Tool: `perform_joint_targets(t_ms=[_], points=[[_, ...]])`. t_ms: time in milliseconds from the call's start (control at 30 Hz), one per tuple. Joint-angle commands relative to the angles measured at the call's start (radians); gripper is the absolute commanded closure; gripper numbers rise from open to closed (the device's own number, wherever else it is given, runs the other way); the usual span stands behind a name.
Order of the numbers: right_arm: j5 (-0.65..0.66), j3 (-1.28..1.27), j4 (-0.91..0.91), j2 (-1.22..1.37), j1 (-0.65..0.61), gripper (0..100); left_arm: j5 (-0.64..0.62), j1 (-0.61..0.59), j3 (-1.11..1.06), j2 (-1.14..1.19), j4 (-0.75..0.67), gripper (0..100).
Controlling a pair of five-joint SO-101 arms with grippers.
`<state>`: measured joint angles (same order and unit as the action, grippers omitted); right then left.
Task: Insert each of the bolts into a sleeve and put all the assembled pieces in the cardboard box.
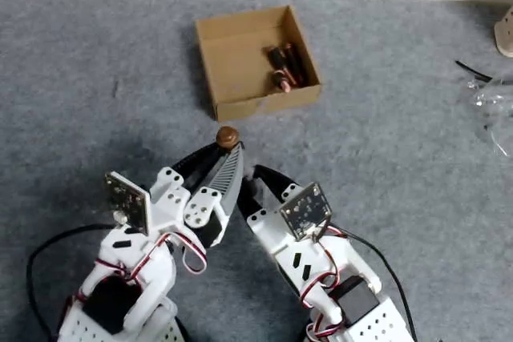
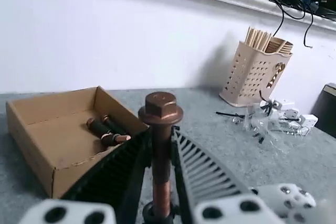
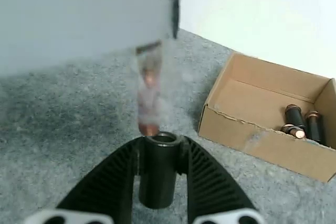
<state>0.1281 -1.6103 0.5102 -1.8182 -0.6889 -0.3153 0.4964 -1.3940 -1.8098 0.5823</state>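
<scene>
Item: bolt-into-sleeve insertion, staged over the bench (image 1: 401, 118) just off the wall of the cardboard box (image 1: 256, 106) that faces the arms. Left end effector (image 2: 160, 136): closed on the bolt (image 2: 160, 156), with the shank clamped between both fingers, the hex head up and clear of the fingertips, and the other end pointing down. Right end effector (image 3: 160, 145): closed round the sleeve (image 3: 157, 177), which is dark and upright with its open mouth up; whether its base rests on the bench cannot be told. Relation: the bolt's lower end sits just above the sleeve's mouth, nearer the rim than the centre of the bore, and has not yet entered. Box contents: assembled pieces (image 1: 285, 66) lying together toward one side wall, count unclear. Handling notes, as judgement: centre the bolt's end over the bore before lowering it. Hold shank and sleeve parallel, since a tilt would likely catch the end on the rim. Lower slowly with the left arm while the right holds the sleeve fixed, as a hard push could slide the sleeve in its grip. The left fingers clamp the shank high up, so they would probably meet the sleeve's rim only late. Expect to release partway and let the bolt drop until its head seats.
</scene>
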Motion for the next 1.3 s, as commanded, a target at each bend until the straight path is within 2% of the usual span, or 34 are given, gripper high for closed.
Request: perform_joint_targets(t_ms=[0,200,333,433,567,1100,1267], points=[[0.012,0.038,0.001,-0.021,-0.01,99.4,0.011,0.012,-0.012,0.002,-0.063,99],[0.012,0.038,0.001,-0.021,-0.008,99.4,0.011,0.01,-0.03,0.002,-0.08,99],[0.012,0.039,0.031,-0.021,-0.012,99.4,0.006,-0.036,-0.038,0.002,-0.084,99],[0.012,0.062,0.033,-0.021,-0.012,99.4,-0.074,-0.058,-0.068,0.002,-0.081,99],[0.012,0.064,0.033,-0.021,-0.008,99.4,-0.124,-0.053,-0.091,0.002,-0.08,99],[0.012,0.064,0.031,-0.021,-0.008,99.4,-0.13,-0.024,0.004,-0.001,-0.055,99],[0.012,0.064,0.031,-0.021,-0.007,99.4,-0.206,-0.013,0.039,0.001,-0.018,99]])
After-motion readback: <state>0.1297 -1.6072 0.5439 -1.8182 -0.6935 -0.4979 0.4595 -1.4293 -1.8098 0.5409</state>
